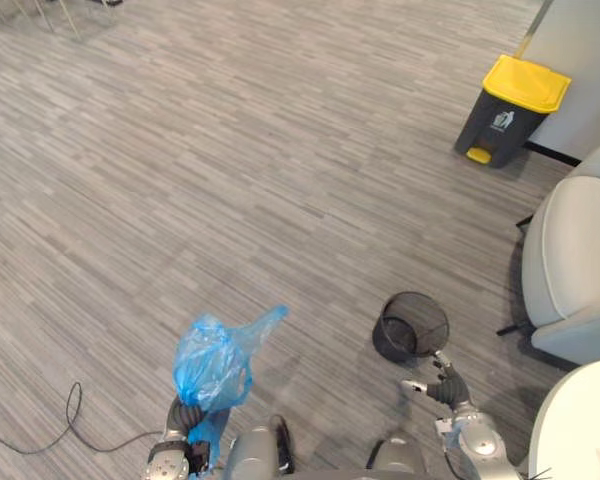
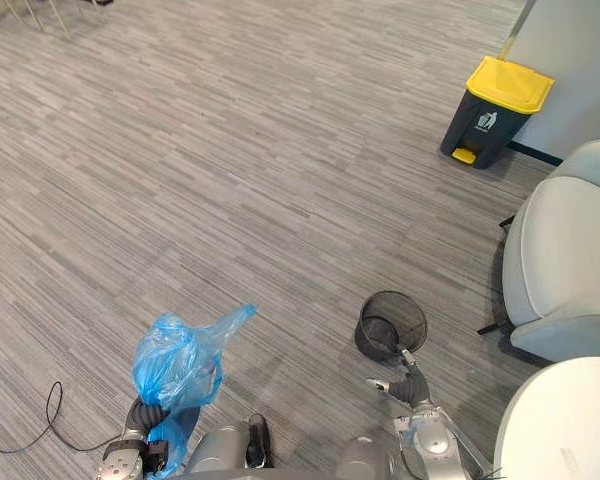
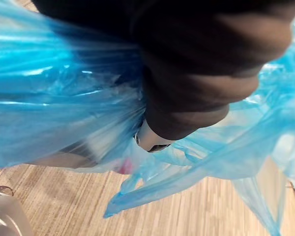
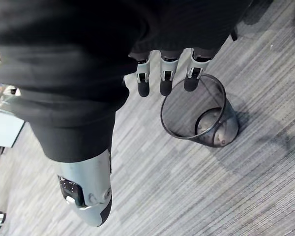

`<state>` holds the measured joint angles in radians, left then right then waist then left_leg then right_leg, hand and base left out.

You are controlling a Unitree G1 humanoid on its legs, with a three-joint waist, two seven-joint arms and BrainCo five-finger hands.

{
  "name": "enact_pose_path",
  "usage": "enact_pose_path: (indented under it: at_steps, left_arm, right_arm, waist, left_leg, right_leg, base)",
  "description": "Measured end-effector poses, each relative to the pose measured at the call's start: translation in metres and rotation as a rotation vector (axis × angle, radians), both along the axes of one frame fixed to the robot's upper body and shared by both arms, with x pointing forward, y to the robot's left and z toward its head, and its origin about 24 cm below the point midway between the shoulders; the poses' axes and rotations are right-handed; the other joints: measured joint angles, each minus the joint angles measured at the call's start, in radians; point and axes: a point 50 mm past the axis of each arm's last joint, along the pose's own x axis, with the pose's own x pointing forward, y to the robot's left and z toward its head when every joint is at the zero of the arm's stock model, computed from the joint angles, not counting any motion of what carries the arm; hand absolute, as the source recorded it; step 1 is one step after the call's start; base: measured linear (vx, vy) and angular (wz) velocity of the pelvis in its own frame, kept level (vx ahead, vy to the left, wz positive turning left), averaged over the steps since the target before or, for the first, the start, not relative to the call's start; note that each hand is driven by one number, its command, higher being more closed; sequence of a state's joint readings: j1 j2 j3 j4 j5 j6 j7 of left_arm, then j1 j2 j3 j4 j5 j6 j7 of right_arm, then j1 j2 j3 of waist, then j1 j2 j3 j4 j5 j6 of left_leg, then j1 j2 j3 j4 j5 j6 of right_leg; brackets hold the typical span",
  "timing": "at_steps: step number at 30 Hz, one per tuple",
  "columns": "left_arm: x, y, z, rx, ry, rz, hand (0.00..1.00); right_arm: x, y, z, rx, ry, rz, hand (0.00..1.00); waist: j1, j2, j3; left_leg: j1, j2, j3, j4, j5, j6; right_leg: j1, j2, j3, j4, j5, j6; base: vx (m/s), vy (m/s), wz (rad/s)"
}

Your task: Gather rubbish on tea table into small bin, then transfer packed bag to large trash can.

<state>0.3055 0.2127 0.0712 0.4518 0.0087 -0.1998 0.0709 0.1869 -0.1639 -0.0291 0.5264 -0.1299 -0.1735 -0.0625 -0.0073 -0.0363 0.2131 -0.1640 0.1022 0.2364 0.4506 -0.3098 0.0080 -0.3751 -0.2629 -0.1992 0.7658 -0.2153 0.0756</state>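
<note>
A packed blue plastic bag [image 1: 215,362] hangs off the floor at the lower left, its gathered plastic bunched in my left hand [image 1: 184,416]. In the left wrist view the blue bag [image 3: 64,98] wraps round the hand and hides most of it. The small black mesh bin [image 1: 411,326] stands upright on the floor at the lower right. My right hand [image 1: 442,386] hovers just in front of it with straight fingers [image 4: 162,78] and holds nothing. The large dark trash can [image 1: 510,110] with a shut yellow lid stands far off at the upper right.
A white armchair [image 1: 575,270] sits to the right of the mesh bin. A white round table [image 1: 580,425] edge shows at the bottom right corner. A pale wall [image 1: 580,60] rises behind the trash can. Grey striped floor [image 1: 230,180] stretches between me and the can.
</note>
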Motion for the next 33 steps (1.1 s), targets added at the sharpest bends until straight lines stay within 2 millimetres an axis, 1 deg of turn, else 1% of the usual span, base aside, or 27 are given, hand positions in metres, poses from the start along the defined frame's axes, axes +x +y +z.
enact_pose_path:
  at_steps: [2,3,4,6,7,8,9,10,11,12,13,15,16,18,19,20,21,22,23,24,25,26,27,28,29,32,33]
  left_arm:
    - [0.010,0.002,0.005,0.012,-0.026,-0.011,1.00]
    - [0.017,0.001,0.007,0.011,-0.044,-0.013,1.00]
    - [0.021,0.001,0.008,0.011,-0.053,-0.015,1.00]
    - [0.029,-0.001,0.011,0.010,-0.073,-0.020,1.00]
    - [0.028,-0.002,0.010,0.006,-0.073,-0.017,1.00]
    - [0.028,-0.007,0.008,-0.014,-0.075,-0.011,1.00]
    - [0.028,-0.012,0.008,-0.033,-0.081,0.000,1.00]
    - [0.027,-0.015,0.006,-0.044,-0.080,0.010,1.00]
    - [0.023,-0.018,0.003,-0.056,-0.069,0.023,1.00]
    - [0.021,-0.023,0.001,-0.071,-0.064,0.025,1.00]
    - [0.023,-0.025,0.003,-0.077,-0.073,0.022,1.00]
    - [0.030,-0.028,0.010,-0.079,-0.114,0.008,1.00]
    - [0.033,-0.028,0.015,-0.075,-0.139,0.003,1.00]
    - [0.036,-0.029,0.019,-0.073,-0.162,-0.003,1.00]
    - [0.037,-0.029,0.022,-0.072,-0.176,-0.005,1.00]
    - [0.034,-0.029,0.020,-0.072,-0.167,-0.001,1.00]
    - [0.030,-0.029,0.018,-0.073,-0.155,0.001,1.00]
    - [0.022,-0.029,0.014,-0.073,-0.125,0.001,1.00]
    - [0.020,-0.025,0.014,-0.060,-0.114,-0.001,1.00]
    - [0.024,-0.025,0.017,-0.054,-0.131,-0.013,1.00]
    - [0.027,-0.027,0.020,-0.055,-0.144,-0.018,1.00]
    - [0.028,-0.026,0.023,-0.050,-0.158,-0.023,1.00]
    - [0.031,-0.026,0.025,-0.043,-0.165,-0.033,1.00]
    - [0.034,-0.027,0.027,-0.041,-0.174,-0.040,1.00]
    - [0.036,-0.025,0.030,-0.032,-0.189,-0.042,1.00]
    - [0.046,-0.019,0.039,-0.006,-0.229,-0.051,1.00]
    - [0.050,-0.017,0.036,-0.006,-0.220,-0.048,1.00]
  right_arm:
    - [0.003,-0.002,0.002,-0.003,-0.008,-0.008,0.00]
    - [0.001,-0.003,0.000,-0.006,0.005,-0.011,0.00]
    - [-0.002,-0.004,-0.003,-0.006,0.018,-0.014,0.00]
    - [-0.013,-0.006,-0.009,-0.008,0.064,-0.022,0.00]
    - [-0.015,-0.007,-0.010,-0.009,0.070,-0.022,0.00]
    - [-0.018,-0.008,-0.011,-0.015,0.081,-0.022,0.00]
    - [-0.014,-0.008,-0.007,-0.018,0.060,-0.016,0.00]
    - [-0.010,-0.008,-0.003,-0.021,0.041,-0.011,0.00]
    - [-0.004,-0.007,0.003,-0.024,0.009,-0.002,0.00]
    - [0.001,-0.008,0.008,-0.028,-0.021,-0.007,0.00]
    - [0.003,-0.008,0.011,-0.029,-0.036,-0.012,0.00]
    - [0.008,-0.008,0.018,-0.036,-0.080,-0.020,0.00]
    - [0.011,-0.007,0.021,-0.037,-0.098,-0.020,0.00]
    - [0.013,-0.010,0.023,-0.038,-0.109,-0.032,0.00]
    - [0.013,-0.011,0.023,-0.032,-0.113,-0.046,0.00]
    - [0.011,-0.014,0.021,-0.040,-0.100,-0.050,0.00]
    - [0.009,-0.017,0.019,-0.045,-0.089,-0.056,0.00]
    - [0.004,-0.016,0.012,-0.033,-0.055,-0.072,0.00]
    - [-0.001,-0.011,0.006,-0.014,-0.029,-0.080,0.00]
    - [-0.009,-0.010,0.002,-0.009,-0.002,-0.085,0.00]
    - [-0.011,-0.009,0.000,-0.009,0.008,-0.086,0.00]
    - [-0.012,-0.006,-0.001,0.002,0.014,-0.090,0.00]
    - [-0.013,-0.004,-0.003,0.012,0.020,-0.095,0.00]
    - [-0.014,-0.001,-0.003,0.018,0.022,-0.096,0.00]
    - [-0.012,0.001,-0.003,0.024,0.019,-0.092,0.00]
    - [-0.006,0.002,-0.005,0.027,0.018,-0.089,0.00]
    - [-0.009,-0.002,-0.011,0.020,0.060,-0.093,0.00]
  waist:
    - [-0.018,-0.006,0.006]
    - [-0.037,0.000,0.011]
    - [-0.040,0.000,0.011]
    - [-0.066,-0.001,0.007]
    - [-0.073,-0.007,-0.003]
    - [-0.072,0.036,0.000]
    - [-0.050,0.062,0.006]
    - [-0.038,0.075,0.009]
    - [-0.023,0.081,0.010]
    - [-0.016,0.080,0.014]
    - [-0.012,0.075,0.017]
    - [0.003,0.042,0.024]
    - [0.025,0.031,0.026]
    - [0.048,0.023,0.029]
    - [0.072,0.020,0.030]
    - [0.080,0.031,0.021]
    - [0.080,0.046,0.011]
    - [0.081,0.035,-0.008]
    - [0.074,0.003,-0.025]
    - [0.075,-0.020,-0.037]
    - [0.075,-0.024,-0.034]
    - [0.070,-0.026,-0.029]
    - [0.045,-0.025,-0.028]
    - [0.033,-0.024,-0.027]
    - [0.022,-0.005,-0.025]
    - [0.016,-0.005,-0.026]
    - [0.007,-0.006,-0.026]
  left_leg:
    - [0.022,-0.004,-0.005,-0.022,-0.025,-0.016]
    - [0.045,-0.004,-0.023,-0.036,-0.026,-0.030]
    - [0.062,-0.004,-0.026,-0.043,-0.027,-0.037]
    - [0.155,-0.001,-0.059,-0.076,-0.071,-0.105]
    - [0.178,0.005,-0.073,-0.068,-0.077,-0.118]
    - [0.158,0.063,-0.075,0.052,-0.070,-0.144]
    - [0.091,0.130,-0.075,0.261,-0.001,-0.132]
    - [0.049,0.160,-0.081,0.374,0.073,-0.088]
    - [-0.031,0.205,-0.097,0.550,0.234,-0.053]
    - [-0.084,0.220,-0.115,0.666,0.187,-0.068]
    - [-0.108,0.212,-0.117,0.692,0.156,-0.069]
    - [-0.181,0.167,-0.100,0.668,0.089,-0.049]
    - [-0.237,0.132,-0.086,0.599,0.067,-0.021]
    - [-0.309,0.063,-0.106,0.409,0.067,-0.020]
    - [-0.334,0.021,-0.142,0.234,0.087,-0.052]
    - [-0.326,-0.020,-0.205,0.045,0.133,-0.094]
    - [-0.319,-0.021,-0.234,-0.030,0.155,-0.092]
    - [-0.314,-0.021,-0.241,0.016,0.258,-0.068]
    - [-0.310,-0.029,-0.198,0.057,0.200,-0.046]
    - [-0.286,-0.028,-0.144,0.085,0.153,-0.019]
    - [-0.263,-0.024,-0.125,0.099,0.125,-0.010]
    - [-0.197,-0.015,-0.091,0.108,0.077,0.004]
    - [-0.117,-0.013,-0.073,0.099,0.043,0.011]
    - [-0.055,-0.009,-0.051,0.071,0.028,0.014]
    - [0.021,0.006,-0.017,0.018,0.012,0.011]
    - [0.126,0.032,0.034,-0.084,-0.003,-0.010]
    - [0.165,0.033,0.045,-0.121,-0.002,-0.017]
  right_leg:
    - [-0.078,0.047,-0.023,-0.143,0.006,0.010]
    - [-0.096,0.076,-0.032,-0.267,0.038,0.013]
    - [-0.100,0.088,-0.030,-0.322,0.058,0.008]
    - [-0.108,0.115,-0.016,-0.331,0.136,-0.053]
    - [-0.093,0.126,-0.018,-0.305,0.164,-0.078]
    - [-0.070,0.166,-0.044,-0.258,0.130,-0.108]
    - [-0.030,0.213,-0.046,-0.253,0.089,-0.138]
    - [-0.007,0.235,-0.044,-0.259,0.077,-0.156]
    - [0.059,0.274,-0.027,-0.290,0.052,-0.171]
    - [0.148,0.304,-0.005,-0.337,0.040,-0.186]
    - [0.190,0.313,0.011,-0.362,0.035,-0.194]
    - [0.303,0.312,0.053,-0.438,0.024,-0.212]
    - [0.357,0.313,0.095,-0.477,0.014,-0.225]
    - [0.422,0.308,0.156,-0.528,-0.005,-0.213]
    - [0.445,0.296,0.204,-0.530,-0.045,-0.188]
    - [0.469,0.293,0.248,-0.528,-0.099,-0.143]
    - [0.484,0.299,0.270,-0.520,-0.130,-0.126]
    - [0.494,0.293,0.325,-0.473,-0.195,-0.104]
    - [0.479,0.262,0.344,-0.415,-0.204,-0.092]
    - [0.428,0.238,0.352,-0.287,-0.185,-0.047]
    - [0.394,0.228,0.347,-0.191,-0.160,0.020]
    - [0.311,0.208,0.327,0.031,-0.080,0.187]
    - [0.242,0.181,0.272,0.193,-0.084,0.169]
    - [0.204,0.162,0.216,0.241,-0.101,0.123]
    - [0.139,0.152,0.135,0.232,-0.120,0.054]
    - [0.003,0.152,-0.019,0.041,-0.130,0.017]
    - [-0.030,0.158,-0.048,-0.112,-0.095,-0.005]
  base:
    - [0.40,-0.045,0.15]
    - [0.50,-0.064,0.29]
    - [0.50,-0.093,0.48]
    - [0.61,-0.172,0.65]
    - [0.68,-0.216,0.55]
    - [0.70,-0.237,0.02]
    - [0.69,-0.240,-0.32]
    - [0.70,-0.252,-0.79]
    - [0.69,-0.232,-0.78]
    - [0.68,-0.215,-0.70]
    - [0.64,-0.165,-0.50]
    - [0.60,-0.097,-0.49]
    - [0.58,-0.033,-0.75]
    - [0.57,0.057,-0.97]
    - [0.69,0.189,-1.26]
    - [0.69,0.233,-1.30]
    - [0.61,0.273,-1.35]
    - [0.64,0.272,-1.10]
    - [0.65,0.247,-1.25]
    - [0.53,0.169,-0.88]
    - [0.60,0.218,-1.09]
    - [0.68,0.256,-0.96]
    - [0.76,0.268,-0.87]
    - [0.59,0.171,-0.72]
    - [0.39,0.098,-0.64]
    - [0.44,0.052,-0.58]
    - [0.37,-0.001,-0.15]
